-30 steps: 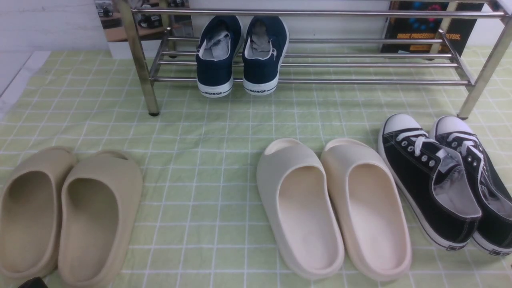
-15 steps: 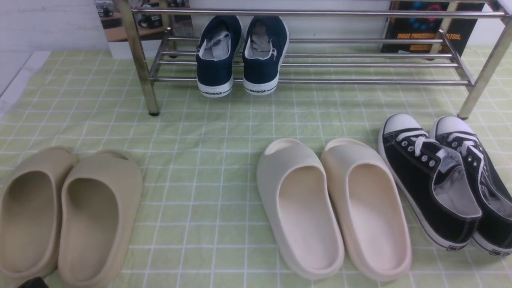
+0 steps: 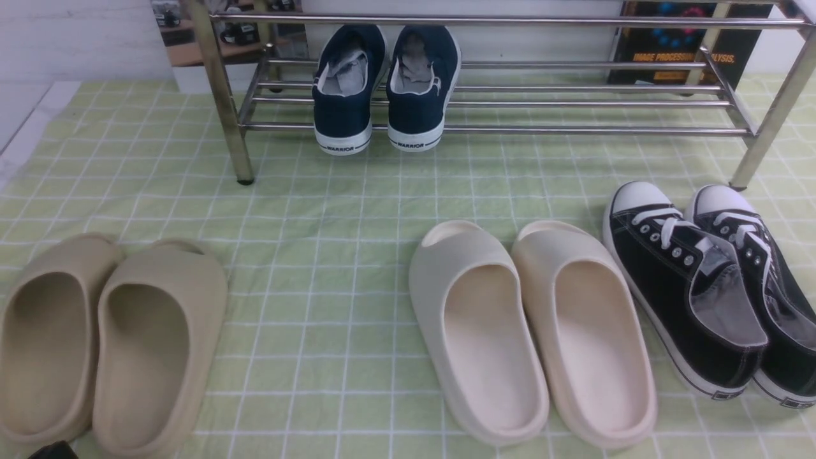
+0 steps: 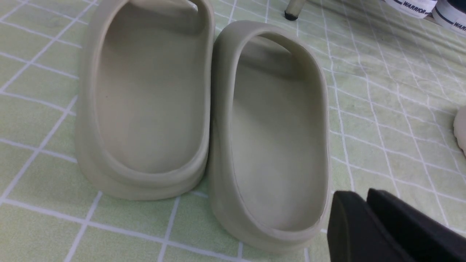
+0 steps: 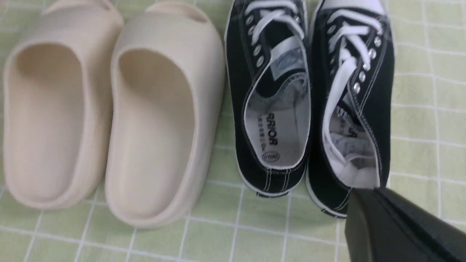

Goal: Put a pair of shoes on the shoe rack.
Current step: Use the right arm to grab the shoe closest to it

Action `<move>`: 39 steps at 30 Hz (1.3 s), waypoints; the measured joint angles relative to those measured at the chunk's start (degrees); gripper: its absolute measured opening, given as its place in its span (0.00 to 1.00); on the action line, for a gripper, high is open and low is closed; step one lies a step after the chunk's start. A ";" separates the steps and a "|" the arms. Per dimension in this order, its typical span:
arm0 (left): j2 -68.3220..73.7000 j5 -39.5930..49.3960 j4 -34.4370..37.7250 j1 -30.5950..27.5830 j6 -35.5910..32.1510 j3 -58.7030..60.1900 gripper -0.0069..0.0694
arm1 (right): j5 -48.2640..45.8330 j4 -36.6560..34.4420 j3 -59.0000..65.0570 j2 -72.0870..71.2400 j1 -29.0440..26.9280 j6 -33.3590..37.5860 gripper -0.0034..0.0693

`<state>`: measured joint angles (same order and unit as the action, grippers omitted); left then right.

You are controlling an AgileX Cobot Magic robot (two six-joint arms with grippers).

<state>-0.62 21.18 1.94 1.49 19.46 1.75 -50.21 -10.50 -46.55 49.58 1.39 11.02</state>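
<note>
Sneakers (image 5: 273,153) lie below shut right end effector (image 5: 366,193); left end effector (image 4: 360,194), opening unclear.

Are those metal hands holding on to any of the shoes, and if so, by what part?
No, nothing is held: the black sneakers and the other footwear all rest free of both grippers.
</note>
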 joint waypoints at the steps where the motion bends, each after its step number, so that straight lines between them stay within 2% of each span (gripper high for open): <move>1: 0.00 0.00 0.00 0.00 0.00 0.00 0.19 | -1.32 0.86 -1.60 2.72 1.58 0.00 0.04; 6: 0.00 0.00 0.00 0.00 0.00 0.00 0.20 | -5.22 6.07 -7.58 15.20 9.68 0.00 0.07; 7: 0.00 0.00 0.00 0.00 0.00 0.00 0.20 | -5.26 6.22 -7.74 15.65 9.92 0.00 0.07; 9: 0.00 -0.04 0.00 0.00 0.00 0.00 0.20 | -5.34 6.98 -9.61 20.77 12.04 0.00 0.12; 14: 0.00 -0.04 0.00 0.00 0.00 0.00 0.21 | -4.20 7.88 -11.65 30.08 12.73 0.00 0.38; 15: 0.00 -0.04 0.00 0.00 0.00 0.00 0.21 | -4.20 7.85 -11.71 30.08 12.73 0.00 0.38; 17: 0.00 -0.04 0.00 0.00 0.00 0.00 0.21 | -2.81 8.55 -11.90 34.33 12.80 0.00 0.53; 18: 0.00 -0.04 0.00 0.00 0.00 0.00 0.21 | -2.67 8.62 -11.90 34.61 12.80 0.00 0.54; 20: 0.00 -0.04 0.00 0.00 0.00 0.00 0.21 | -1.14 8.66 -11.97 38.39 12.84 0.00 0.62; 22: 0.00 -0.04 0.00 0.00 0.00 0.00 0.21 | -0.37 8.66 -11.97 40.64 12.91 0.00 0.63; 24: 0.00 -0.04 0.00 0.00 0.00 0.00 0.21 | 0.18 8.56 -11.97 42.16 12.91 0.00 0.61; 27: 0.00 -0.04 0.00 0.00 0.00 0.00 0.21 | 0.74 8.49 -11.97 44.47 12.91 0.00 0.47; 28: 0.00 -0.04 0.00 0.00 0.00 0.00 0.21 | 0.74 8.49 -11.97 44.55 12.91 0.00 0.46; 29: 0.00 -0.04 0.00 0.00 0.00 0.00 0.22 | 0.79 8.49 -11.97 44.69 12.91 0.00 0.33; 30: 0.00 -0.04 0.00 0.00 0.00 0.00 0.22 | 0.79 8.49 -12.03 44.69 12.91 0.00 0.31; 31: 0.00 -0.04 0.00 0.00 0.00 0.00 0.22 | 0.54 8.49 -12.19 44.57 12.91 0.00 0.15; 33: 0.00 -0.04 0.00 0.00 0.00 0.00 0.22 | 0.04 8.49 -12.58 44.01 12.91 0.00 0.08; 39: 0.00 -0.04 0.00 0.00 0.00 0.00 0.23 | -7.65 8.26 -16.07 38.26 12.91 0.00 0.07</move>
<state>-0.62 21.14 1.94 1.49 19.46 1.75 -57.86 -2.24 -62.62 87.84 14.30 11.02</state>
